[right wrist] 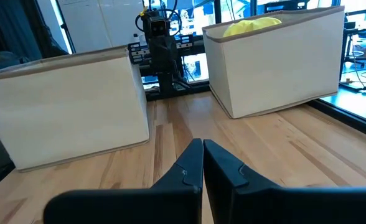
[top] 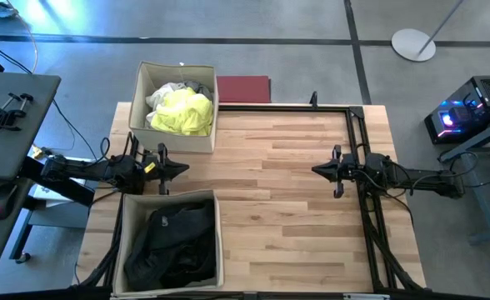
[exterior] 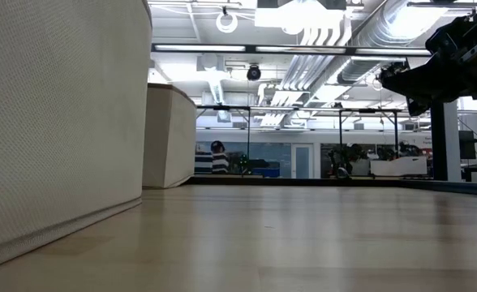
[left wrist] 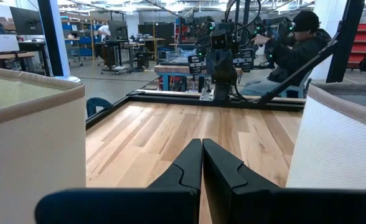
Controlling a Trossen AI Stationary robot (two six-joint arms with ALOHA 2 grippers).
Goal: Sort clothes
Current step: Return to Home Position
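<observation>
Left gripper (top: 181, 167) sits between far box (top: 215, 107) and near box (top: 121, 242), right gripper (top: 317, 170) faces it across the table (top: 287, 225) — both with fingers pressed together, empty. Yellow and white clothes (top: 185, 112) fill the far box; dark clothes (top: 172, 246) — possibly black — fill the near box.

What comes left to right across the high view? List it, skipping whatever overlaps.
Upper beige fabric box holding the neon yellow garment → flat dark red rectangle → right arm's dark claw, shut.
</observation>
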